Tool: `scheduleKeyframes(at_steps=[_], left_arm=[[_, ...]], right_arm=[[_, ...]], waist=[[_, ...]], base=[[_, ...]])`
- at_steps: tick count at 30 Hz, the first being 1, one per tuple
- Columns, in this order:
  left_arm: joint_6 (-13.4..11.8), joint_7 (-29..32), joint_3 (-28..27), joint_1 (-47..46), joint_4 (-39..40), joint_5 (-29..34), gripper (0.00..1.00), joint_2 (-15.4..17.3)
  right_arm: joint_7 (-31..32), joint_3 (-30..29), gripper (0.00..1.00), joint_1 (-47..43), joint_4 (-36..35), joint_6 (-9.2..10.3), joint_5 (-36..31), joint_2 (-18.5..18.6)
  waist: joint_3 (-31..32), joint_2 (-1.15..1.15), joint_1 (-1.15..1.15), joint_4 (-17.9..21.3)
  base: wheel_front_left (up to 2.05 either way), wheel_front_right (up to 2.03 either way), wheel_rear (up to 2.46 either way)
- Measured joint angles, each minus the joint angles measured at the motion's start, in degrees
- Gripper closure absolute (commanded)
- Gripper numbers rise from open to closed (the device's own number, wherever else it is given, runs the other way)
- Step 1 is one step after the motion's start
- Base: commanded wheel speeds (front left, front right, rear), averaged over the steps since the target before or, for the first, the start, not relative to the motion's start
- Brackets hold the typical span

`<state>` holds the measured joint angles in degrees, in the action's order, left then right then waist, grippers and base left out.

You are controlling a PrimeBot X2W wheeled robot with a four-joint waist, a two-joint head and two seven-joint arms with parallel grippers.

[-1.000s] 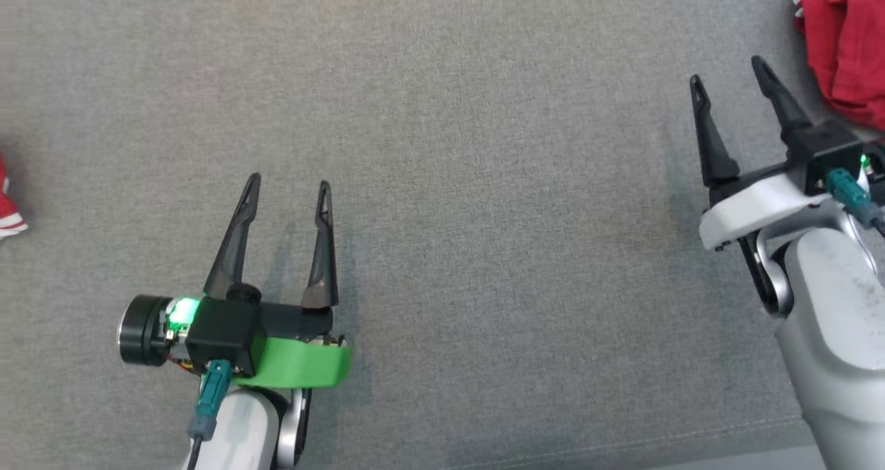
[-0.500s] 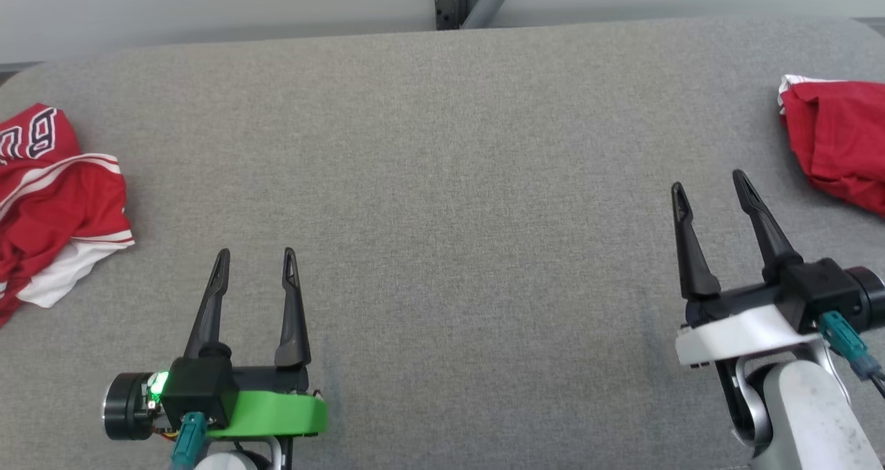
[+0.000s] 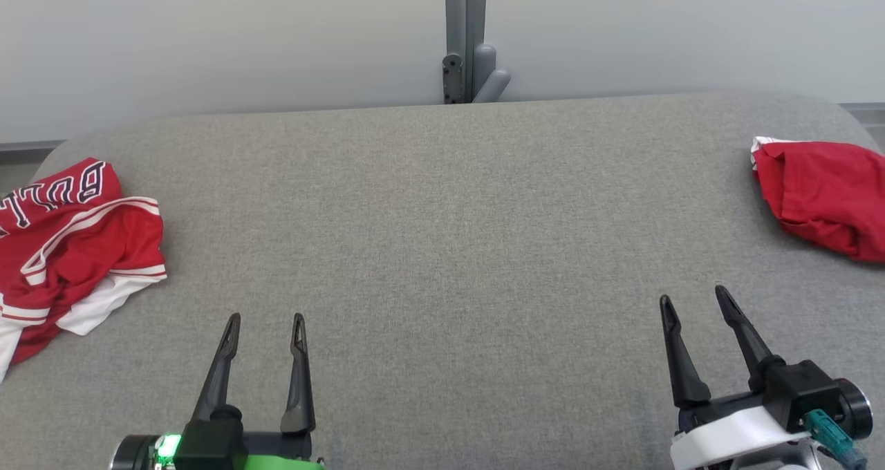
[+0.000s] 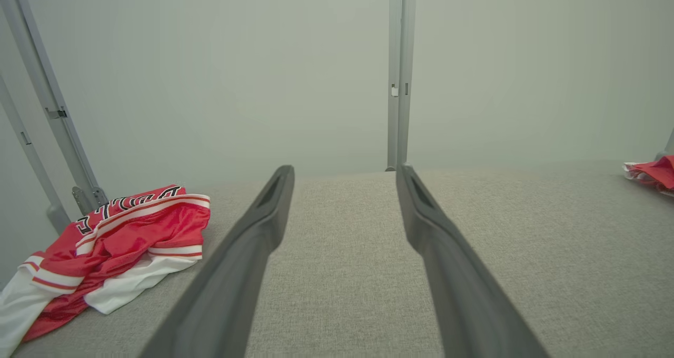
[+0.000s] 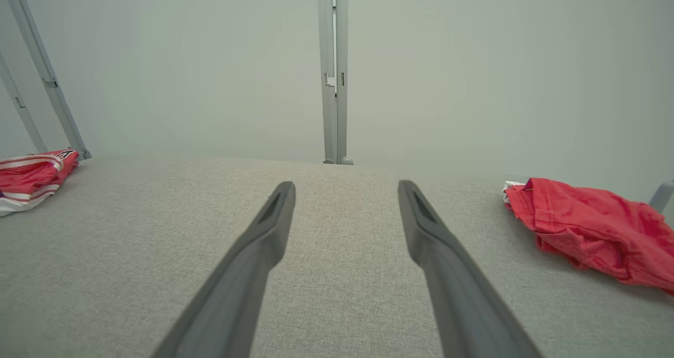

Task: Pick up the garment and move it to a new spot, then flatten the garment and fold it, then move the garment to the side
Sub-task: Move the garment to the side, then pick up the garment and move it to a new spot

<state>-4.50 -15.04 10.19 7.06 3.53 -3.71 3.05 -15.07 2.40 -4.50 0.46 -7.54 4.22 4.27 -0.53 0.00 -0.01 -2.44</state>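
Note:
A crumpled red-and-white jersey garment (image 3: 76, 228) with dark lettering lies at the left edge of the grey padded table (image 3: 442, 214). It also appears in the left wrist view (image 4: 121, 231) and the right wrist view (image 5: 31, 176). A plain red garment (image 3: 823, 193) lies bunched at the far right (image 5: 590, 226) (image 4: 655, 171). My left gripper (image 3: 267, 318) (image 4: 345, 168) hovers open near the front left, right of the jersey and apart from it. My right gripper (image 3: 693, 294) (image 5: 346, 184) is open at the front right, short of the red garment, holding nothing.
A grey metal post (image 3: 464, 41) with a bracket stands behind the table's far edge against a pale wall. A slanted metal strut (image 4: 47, 110) rises behind the jersey. A broad stretch of bare grey fabric lies between the two garments.
The head camera has tilted up, bringing the table's far edge, the wall and both garments into the picture. Both grippers stay open and empty, now low in the frame.

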Motion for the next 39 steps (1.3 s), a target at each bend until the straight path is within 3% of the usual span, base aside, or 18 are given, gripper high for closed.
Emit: scheduleKeyframes(at_steps=[13, 39], left_arm=[[1.5, 0.0, -1.4, 1.6, -3.6, 0.2, 0.00, -0.1], [1.9, 0.0, -0.8, 2.1, -4.5, 0.5, 0.00, -0.2]], right_arm=[[0.0, 0.9, 0.00, -1.7, 1.5, 0.01, 1.3, -0.5], [0.0, 0.8, 0.00, -3.3, 2.4, 0.01, 2.2, -1.1]], waist=[[2.4, 0.00, 0.00, 1.2], [2.7, 0.00, 0.00, -1.0]], base=[[0.00, 0.00, 0.00], [0.00, 0.00, 0.00]])
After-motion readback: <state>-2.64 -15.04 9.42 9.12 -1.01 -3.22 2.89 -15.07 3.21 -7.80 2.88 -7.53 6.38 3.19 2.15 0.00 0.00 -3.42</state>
